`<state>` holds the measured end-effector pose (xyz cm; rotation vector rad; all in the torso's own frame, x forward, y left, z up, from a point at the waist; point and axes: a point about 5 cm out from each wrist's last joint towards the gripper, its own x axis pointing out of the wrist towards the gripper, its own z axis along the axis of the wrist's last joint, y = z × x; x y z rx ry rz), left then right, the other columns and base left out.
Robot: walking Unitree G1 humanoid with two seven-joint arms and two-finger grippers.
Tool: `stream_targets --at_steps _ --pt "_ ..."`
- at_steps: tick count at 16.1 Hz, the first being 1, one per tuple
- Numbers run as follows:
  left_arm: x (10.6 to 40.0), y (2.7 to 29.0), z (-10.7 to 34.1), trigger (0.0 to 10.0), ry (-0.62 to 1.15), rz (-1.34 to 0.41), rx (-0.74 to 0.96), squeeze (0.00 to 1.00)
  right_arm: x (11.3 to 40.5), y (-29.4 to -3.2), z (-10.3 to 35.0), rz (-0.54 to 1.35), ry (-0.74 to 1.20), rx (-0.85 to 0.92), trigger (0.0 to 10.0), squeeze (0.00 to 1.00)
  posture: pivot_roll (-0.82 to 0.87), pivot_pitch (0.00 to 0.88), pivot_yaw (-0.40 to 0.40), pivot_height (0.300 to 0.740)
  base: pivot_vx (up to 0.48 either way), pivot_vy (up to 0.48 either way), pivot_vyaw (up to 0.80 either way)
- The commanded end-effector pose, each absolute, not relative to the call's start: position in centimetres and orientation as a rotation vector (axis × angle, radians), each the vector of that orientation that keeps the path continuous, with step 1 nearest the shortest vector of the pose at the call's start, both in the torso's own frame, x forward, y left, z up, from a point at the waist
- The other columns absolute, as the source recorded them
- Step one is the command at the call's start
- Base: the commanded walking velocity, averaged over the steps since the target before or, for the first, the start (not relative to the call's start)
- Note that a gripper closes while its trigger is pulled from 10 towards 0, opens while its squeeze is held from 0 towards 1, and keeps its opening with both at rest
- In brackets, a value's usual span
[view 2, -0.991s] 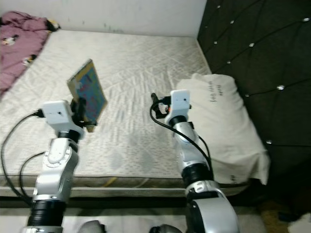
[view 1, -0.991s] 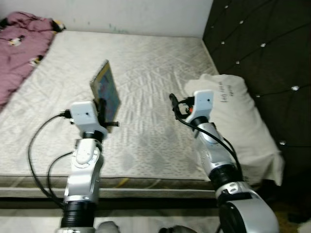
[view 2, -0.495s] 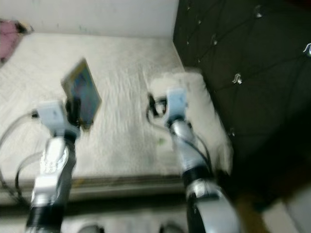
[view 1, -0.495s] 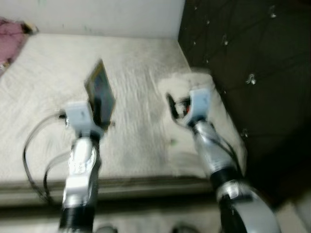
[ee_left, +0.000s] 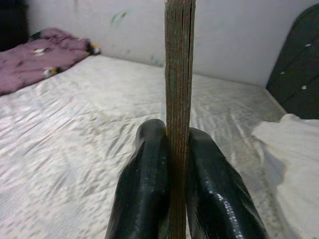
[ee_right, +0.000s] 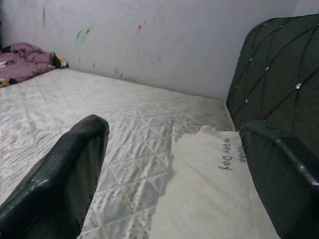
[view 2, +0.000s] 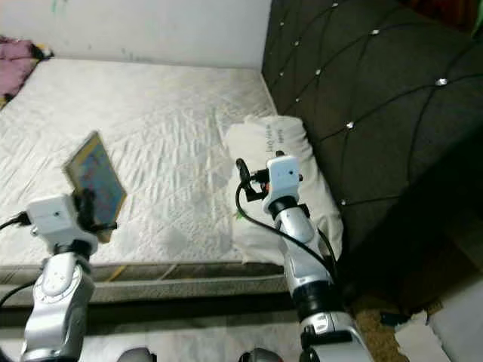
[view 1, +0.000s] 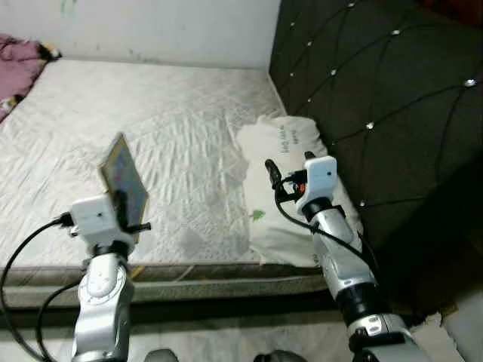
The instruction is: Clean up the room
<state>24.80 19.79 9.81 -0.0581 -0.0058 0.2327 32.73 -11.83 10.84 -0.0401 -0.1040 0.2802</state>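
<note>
A thin colourful book [view 1: 124, 183] stands upright on its edge, clamped in my left gripper [view 1: 122, 209] over the front edge of the bare mattress [view 1: 151, 128]. In the left wrist view the book's spine [ee_left: 179, 74] rises between the two black fingers [ee_left: 144, 189]. My right gripper [view 1: 272, 177] is open and empty, held above the white pillow [view 1: 283, 154] at the mattress's right side. Through the right wrist view the pillow [ee_right: 214, 189] lies between the spread fingers [ee_right: 65, 179].
A dark tufted headboard [view 1: 377, 98] rises to the right of the mattress. A purple blanket [view 1: 16, 68] is bunched at the far left corner, by the white wall [view 1: 151, 26]. Scraps of paper [view 2: 415, 332] lie on the floor at lower right.
The camera has swung right and blurred on the way, so the headboard now fills more of the picture. The left gripper keeps its hold on the book; the right stays open.
</note>
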Motion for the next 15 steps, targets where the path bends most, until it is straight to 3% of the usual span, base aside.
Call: stream_targets --at_steps 1,4,15 --pt "25.3 18.6 11.5 10.0 -0.079 0.163 -0.074 0.00 32.8 -11.9 11.4 0.287 -0.123 -0.058 10.0 0.00 0.04 0.000 -0.060 0.740 0.000 0.000 0.00" --pt "25.0 17.6 11.6 10.0 -0.084 0.112 -0.096 0.00 32.2 -11.9 11.1 0.295 -0.112 -0.063 10.0 0.00 0.04 0.000 -0.057 0.740 0.000 0.000 0.00" --pt "23.6 16.8 11.9 10.0 -0.056 0.081 -0.108 0.00 30.1 -12.2 10.8 0.292 -0.061 -0.096 10.0 0.00 0.04 0.006 -0.059 0.740 0.304 0.000 0.00"
